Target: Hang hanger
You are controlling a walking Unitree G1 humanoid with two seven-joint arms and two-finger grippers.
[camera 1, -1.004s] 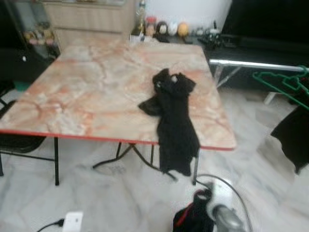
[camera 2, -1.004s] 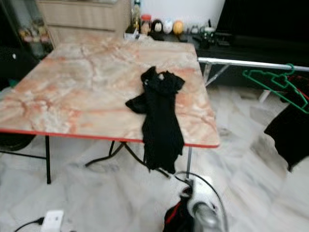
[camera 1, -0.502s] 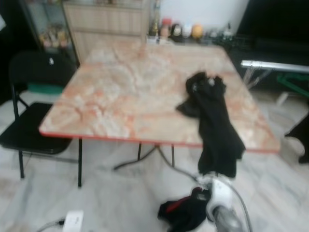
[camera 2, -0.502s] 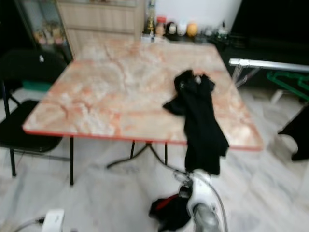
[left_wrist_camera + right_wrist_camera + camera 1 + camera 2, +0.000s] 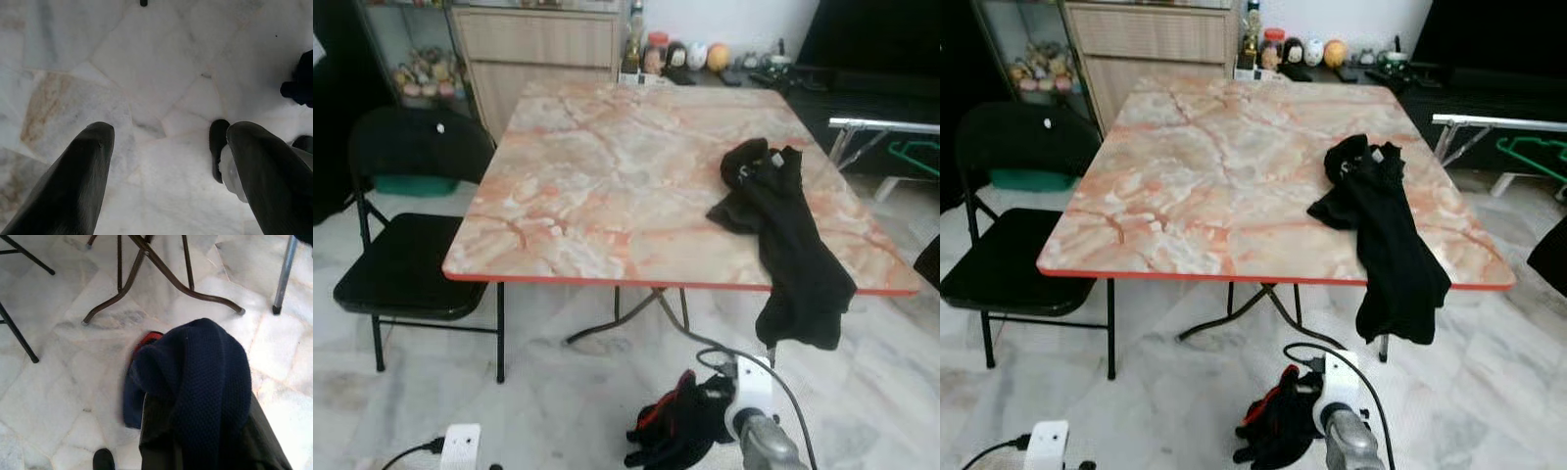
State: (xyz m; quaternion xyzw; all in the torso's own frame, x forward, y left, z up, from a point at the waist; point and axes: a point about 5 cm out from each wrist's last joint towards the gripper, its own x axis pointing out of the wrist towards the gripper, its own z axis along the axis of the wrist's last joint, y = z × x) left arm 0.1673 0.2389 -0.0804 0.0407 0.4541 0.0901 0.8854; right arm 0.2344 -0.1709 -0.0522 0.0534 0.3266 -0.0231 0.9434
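Right claw (image 5: pixel 1278 431) grasping a dark knit garment (image 5: pixel 195 382) above the floor; left claw (image 5: pixel 166 161) released; green hanger (image 5: pixel 1533 157) far right of it; view has swung left since earlier, tabletop (image 5: pixel 607 176) ahead

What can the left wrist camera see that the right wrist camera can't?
Left wrist view: the left gripper, its two black fingers wide apart above the floor. Right wrist view: a dark blue knitted cloth bunched close in front of the camera, with bent metal table legs beyond it. Both: the white marble floor.
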